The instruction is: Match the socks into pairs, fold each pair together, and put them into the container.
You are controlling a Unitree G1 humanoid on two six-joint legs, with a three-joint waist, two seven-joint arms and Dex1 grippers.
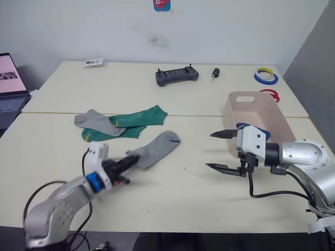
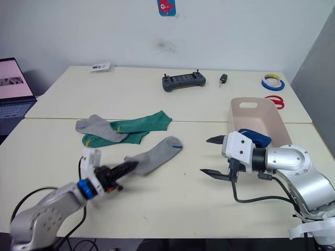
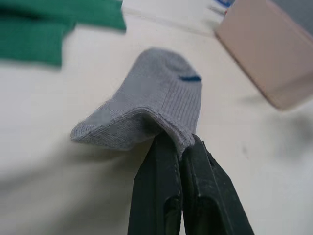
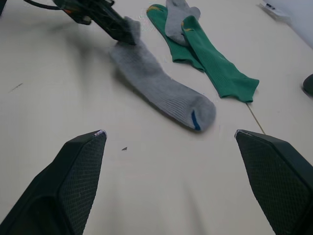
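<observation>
Left pincer clamped tight on the near end of 1 grey sock, which stretches away toward the far right across the surface, toe with a blue mark. Far-left of it, a 2nd grey sock lies between 2 green socks. Right pincer hovers with its fingers spread wide, holding nothing, just left of the container. Dark blue fabric sits inside the container.
</observation>
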